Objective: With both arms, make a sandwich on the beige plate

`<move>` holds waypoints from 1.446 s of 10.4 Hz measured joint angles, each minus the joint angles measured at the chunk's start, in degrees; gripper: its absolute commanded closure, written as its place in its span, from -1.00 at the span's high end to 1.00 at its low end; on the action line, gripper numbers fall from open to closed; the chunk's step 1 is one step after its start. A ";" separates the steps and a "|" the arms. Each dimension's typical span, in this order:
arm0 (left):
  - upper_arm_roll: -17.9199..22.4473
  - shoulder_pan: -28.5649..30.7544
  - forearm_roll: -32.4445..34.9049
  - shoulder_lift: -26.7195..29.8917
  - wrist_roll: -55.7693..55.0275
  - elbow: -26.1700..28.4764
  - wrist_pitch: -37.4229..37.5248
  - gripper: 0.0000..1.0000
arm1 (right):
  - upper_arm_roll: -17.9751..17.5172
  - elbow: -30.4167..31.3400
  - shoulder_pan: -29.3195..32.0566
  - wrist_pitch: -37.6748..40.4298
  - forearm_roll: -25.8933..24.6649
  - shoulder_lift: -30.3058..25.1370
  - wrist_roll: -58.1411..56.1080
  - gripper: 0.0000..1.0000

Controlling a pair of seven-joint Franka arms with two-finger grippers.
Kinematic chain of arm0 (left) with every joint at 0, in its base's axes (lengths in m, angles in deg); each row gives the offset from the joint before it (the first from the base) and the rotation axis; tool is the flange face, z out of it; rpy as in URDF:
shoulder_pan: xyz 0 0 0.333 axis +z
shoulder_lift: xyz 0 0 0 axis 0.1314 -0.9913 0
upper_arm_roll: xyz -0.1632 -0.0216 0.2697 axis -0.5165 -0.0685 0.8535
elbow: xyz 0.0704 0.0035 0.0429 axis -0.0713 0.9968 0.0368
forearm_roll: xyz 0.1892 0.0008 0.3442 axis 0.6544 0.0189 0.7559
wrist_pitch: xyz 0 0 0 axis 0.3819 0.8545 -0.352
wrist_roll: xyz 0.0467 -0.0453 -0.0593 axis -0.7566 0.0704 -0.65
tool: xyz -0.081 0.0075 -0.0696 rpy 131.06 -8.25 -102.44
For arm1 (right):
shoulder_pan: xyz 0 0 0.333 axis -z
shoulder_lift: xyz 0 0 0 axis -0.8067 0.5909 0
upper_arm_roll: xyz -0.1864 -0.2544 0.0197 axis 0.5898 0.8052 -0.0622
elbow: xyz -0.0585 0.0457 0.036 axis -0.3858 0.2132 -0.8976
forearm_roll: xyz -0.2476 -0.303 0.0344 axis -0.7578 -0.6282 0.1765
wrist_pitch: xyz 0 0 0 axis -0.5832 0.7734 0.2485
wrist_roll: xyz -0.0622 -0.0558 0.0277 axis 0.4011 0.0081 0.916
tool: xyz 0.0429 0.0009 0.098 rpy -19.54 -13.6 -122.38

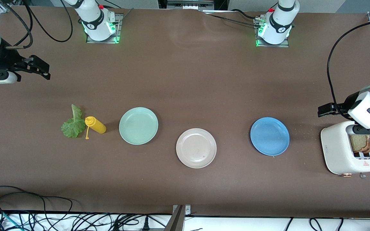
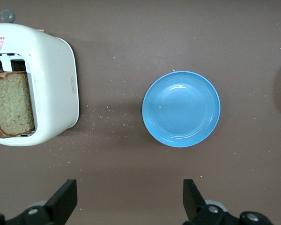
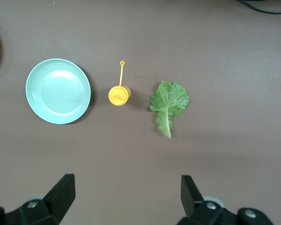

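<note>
Well apart, beige plate (image 1: 196, 148) bare, both fingers spread.

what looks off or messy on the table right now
Small things only. Pale crumbs are scattered on the table between the white toaster and the blue plate. The yellow squeeze bottle has its cap off, dangling by its tether. The lettuce leaf lies straight on the bare table.

I saw the beige plate (image 1: 196, 148) bare between the other plates; bread slices (image 1: 363, 143) stood in the toaster (image 1: 342, 154), the lettuce leaf (image 1: 73, 123) flat beside the yellow bottle (image 1: 95, 124).
</note>
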 measured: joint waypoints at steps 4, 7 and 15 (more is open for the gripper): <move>0.00 0.00 0.00 0.00 0.02 0.40 0.00 0.98 | 0.07 -0.02 0.00 0.00 0.00 -0.02 0.03 1.00; 0.00 0.01 0.00 0.00 0.03 0.43 0.00 0.98 | 0.37 -0.25 0.00 0.02 0.00 -0.10 0.04 1.00; 0.71 9.04 0.02 -0.47 10.23 0.40 -0.53 1.00 | 5.57 0.31 0.07 1.10 0.75 -0.10 0.61 1.00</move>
